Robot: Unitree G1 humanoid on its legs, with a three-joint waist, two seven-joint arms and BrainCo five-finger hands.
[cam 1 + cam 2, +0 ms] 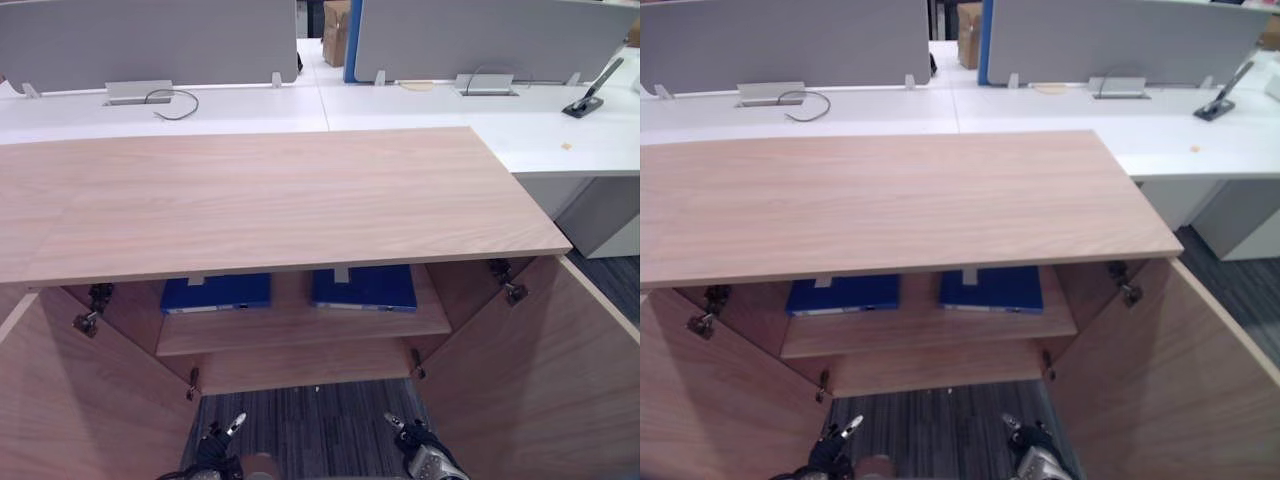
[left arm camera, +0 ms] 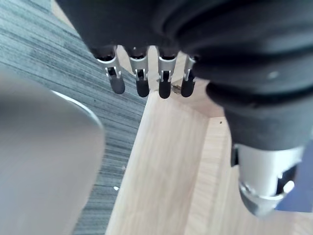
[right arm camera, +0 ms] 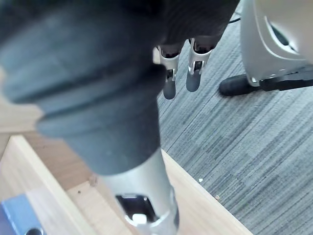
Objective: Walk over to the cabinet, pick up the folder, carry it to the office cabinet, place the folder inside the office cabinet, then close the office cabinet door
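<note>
A low wooden cabinet [image 1: 270, 200] stands in front of me with both doors swung wide. On its inner shelf [image 1: 300, 325] lie two blue folders, one at the left [image 1: 215, 293] and one at the right [image 1: 365, 288], half hidden under the cabinet top. My left hand [image 1: 222, 440] hangs low near the floor in front of the left door [image 1: 70, 400], fingers [image 2: 142, 83] straight and holding nothing. My right hand [image 1: 425, 455] hangs by the right door [image 1: 540, 370], fingers [image 3: 178, 78] relaxed and empty. A blue folder corner [image 3: 19, 215] shows in the right wrist view.
Behind the cabinet run white desks [image 1: 400, 110] with grey partition screens [image 1: 150, 40], a cardboard box [image 1: 335, 30] and a black desk tool [image 1: 590, 95]. Grey striped carpet [image 1: 310, 430] lies between the open doors.
</note>
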